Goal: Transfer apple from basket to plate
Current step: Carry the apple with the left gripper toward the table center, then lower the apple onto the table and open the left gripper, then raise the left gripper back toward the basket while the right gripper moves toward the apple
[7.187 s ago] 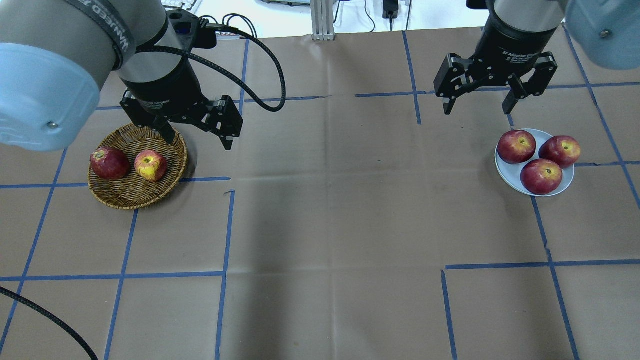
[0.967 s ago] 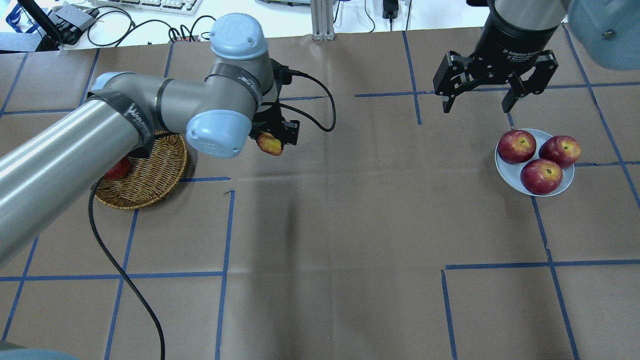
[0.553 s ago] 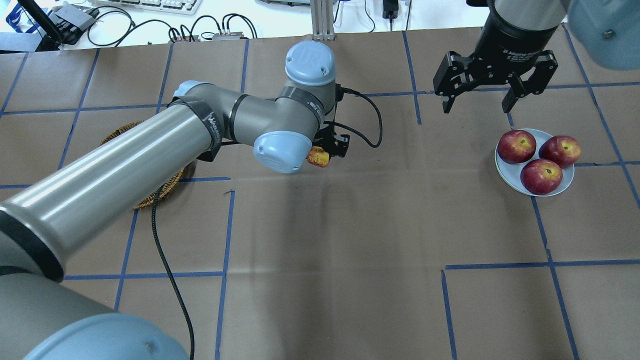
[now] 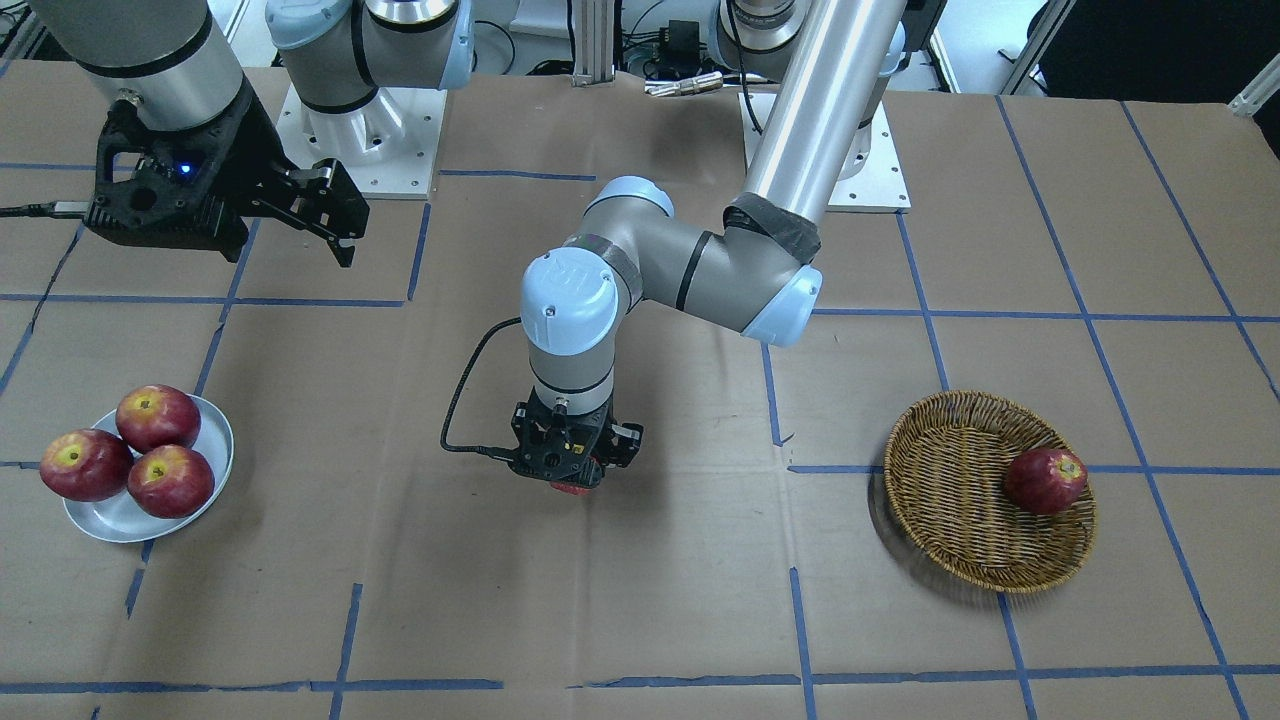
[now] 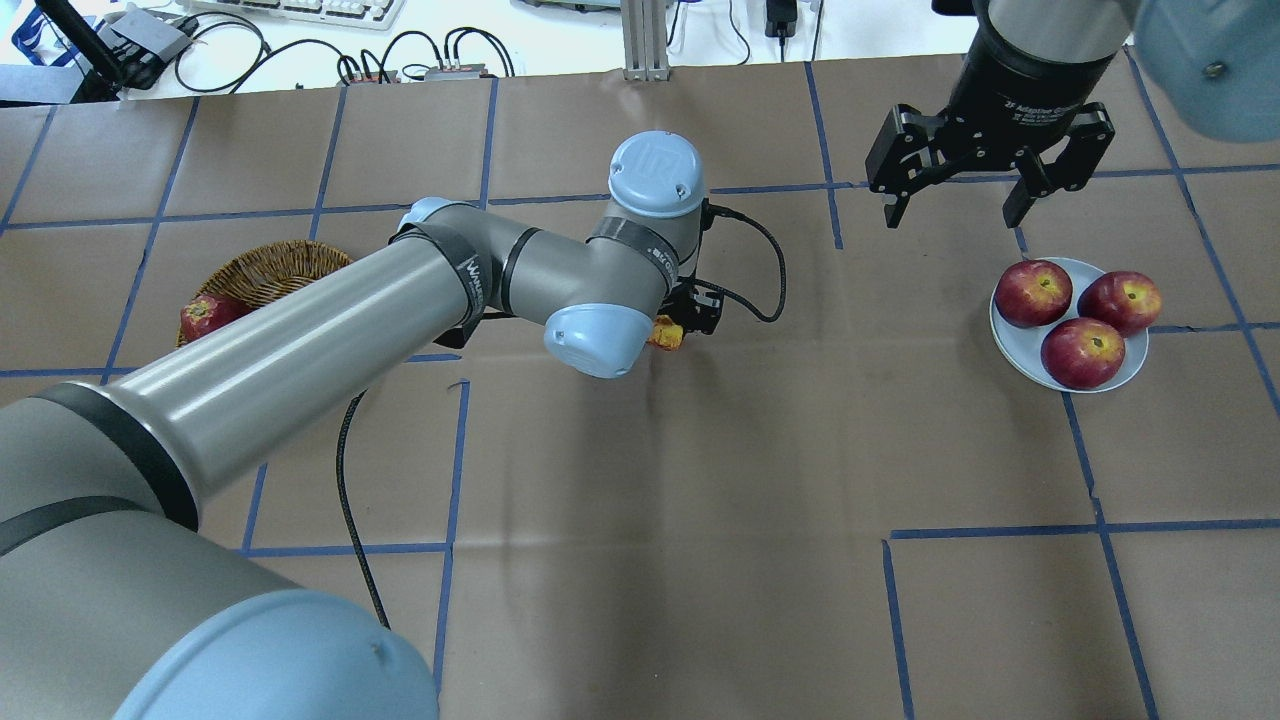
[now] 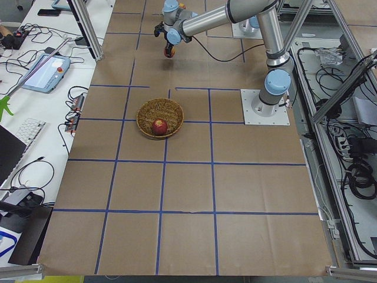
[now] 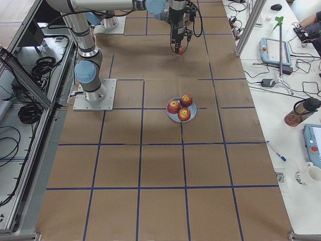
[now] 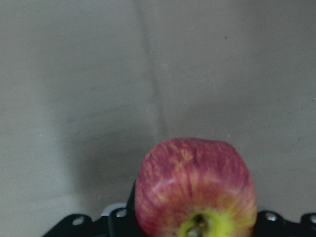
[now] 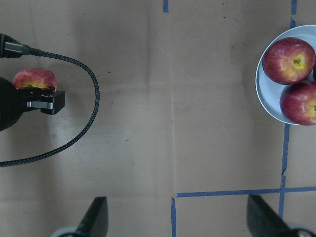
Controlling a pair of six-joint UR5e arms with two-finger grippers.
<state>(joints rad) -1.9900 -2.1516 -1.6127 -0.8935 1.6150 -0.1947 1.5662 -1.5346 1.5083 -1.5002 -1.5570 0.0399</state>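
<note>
My left gripper [image 5: 682,326] is opening around the apple [image 5: 667,335], a streaky pinkish-red one with a yellow patch, above the middle of the table. The apple fills the bottom of the left wrist view [image 8: 195,190] and also shows in the front view [image 4: 572,487]. The wicker basket [image 5: 270,268] lies far to the left, partly under my left arm. The white plate [image 5: 1012,345] is at the right. My right gripper [image 5: 953,218] is open and empty, hovering just behind the plate.
One dark red apple [image 5: 205,315] lies in the basket. Three dark red apples [image 5: 1083,352] sit on the plate and cover most of it. A black cable [image 5: 760,280] loops from my left wrist. Blue tape lines cross the brown table.
My left gripper, open over the basket at first, now has the apple between its opening fingers. It has carried the apple to the right, from beside the basket to mid-table. My right arm has not moved.
</note>
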